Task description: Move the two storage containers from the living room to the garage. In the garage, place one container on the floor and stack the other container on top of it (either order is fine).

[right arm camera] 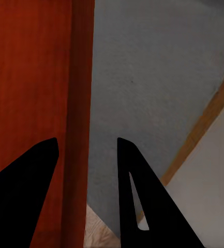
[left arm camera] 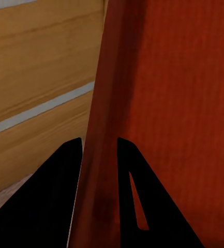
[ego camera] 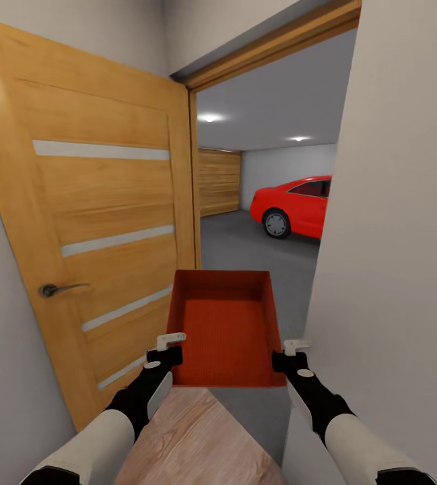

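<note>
Both forearms reach forward low in the head view, the left gripper (ego camera: 171, 342) on the near left corner of a storage container (ego camera: 225, 323) and the right gripper (ego camera: 295, 349) on its near right corner. Container is carried level at the doorway, open side up, nothing inside.

Left wrist view: jaws narrow, closed on the container's side wall (left arm camera: 99, 155), one finger each side of it. Right wrist view: the right wall (right arm camera: 80, 129) runs between the fingers (right arm camera: 137, 196), but a clear gap shows on the outer side; cannot tell whether that jaw truly pinches.

Progress, as judged: one container at the threshold between wood plank floor (ego camera: 191, 438) and the garage's grey concrete floor (ego camera: 258, 249). Not yet set down. A second container is not seen here, so its fetching and the stacking remain.

Clearances: open wooden door (ego camera: 97, 222) close on the left, its handle (ego camera: 60, 289) near arm height. Pale wall edge (ego camera: 380, 236) tight on the right, near the right forearm. Opening looks only slightly wider than the container. Beyond, broad bare concrete; red car (ego camera: 295, 205) well apart, far right.
</note>
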{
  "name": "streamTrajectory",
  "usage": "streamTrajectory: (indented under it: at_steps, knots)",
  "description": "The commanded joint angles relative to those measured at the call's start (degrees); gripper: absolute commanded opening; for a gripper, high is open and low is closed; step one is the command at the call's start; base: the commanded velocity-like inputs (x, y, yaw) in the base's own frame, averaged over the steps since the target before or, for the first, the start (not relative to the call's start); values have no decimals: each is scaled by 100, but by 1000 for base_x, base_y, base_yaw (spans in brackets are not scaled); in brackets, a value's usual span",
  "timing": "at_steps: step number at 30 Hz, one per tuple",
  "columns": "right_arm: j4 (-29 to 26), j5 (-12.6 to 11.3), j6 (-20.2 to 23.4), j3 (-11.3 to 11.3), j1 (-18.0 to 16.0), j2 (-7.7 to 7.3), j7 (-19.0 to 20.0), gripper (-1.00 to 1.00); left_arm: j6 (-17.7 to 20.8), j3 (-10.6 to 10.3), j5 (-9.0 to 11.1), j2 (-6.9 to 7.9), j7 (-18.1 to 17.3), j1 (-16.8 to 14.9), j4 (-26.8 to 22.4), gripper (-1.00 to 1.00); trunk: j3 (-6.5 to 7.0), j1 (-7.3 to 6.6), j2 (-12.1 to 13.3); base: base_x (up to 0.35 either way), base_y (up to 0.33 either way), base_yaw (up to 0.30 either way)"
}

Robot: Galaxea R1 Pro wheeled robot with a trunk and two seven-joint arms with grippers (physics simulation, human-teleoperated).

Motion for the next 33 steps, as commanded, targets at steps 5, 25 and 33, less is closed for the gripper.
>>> streamTrajectory:
  at_steps: [5,25,33]
  knots:
    - [6,21,10,-353,-3,-16,-81,-100,41,257,-85,145,254,-2,-31,-100,-1,4,-4,231,223,-1]
    - [10,21,1,-348,-3,-16,-81,-100,39,257,-85,143,254,-2,-31,-100,-1,4,-4,234,227,-155]
    - [12,21,1,-348,-3,-16,-81,-100,24,257,-85,137,254,-2,-31,-100,-1,4,-4,236,227,-239]
